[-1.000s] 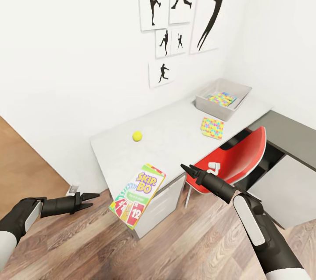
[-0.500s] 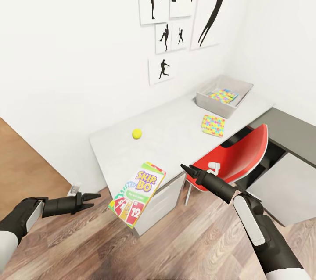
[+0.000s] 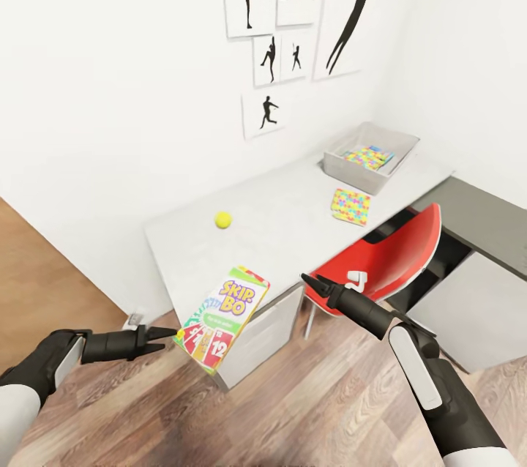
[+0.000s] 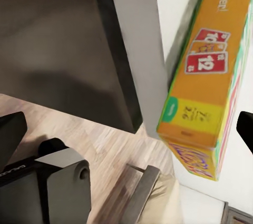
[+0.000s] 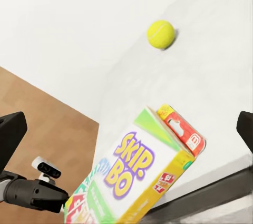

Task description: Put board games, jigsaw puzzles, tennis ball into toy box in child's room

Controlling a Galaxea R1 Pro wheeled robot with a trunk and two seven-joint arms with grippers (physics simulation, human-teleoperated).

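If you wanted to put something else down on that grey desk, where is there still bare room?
The widest bare patch of the table lies between the tennis ball and the loose jigsaw puzzle. There is also room along the wall behind the ball. It is crowded at the far corner, around the toy box, and at the near corner, where the SKIP-BO box overhangs the edge.

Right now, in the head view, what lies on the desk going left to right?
SKIP-BO box overhanging the edge → tennis ball → loose jigsaw puzzle → toy box with a second puzzle inside.
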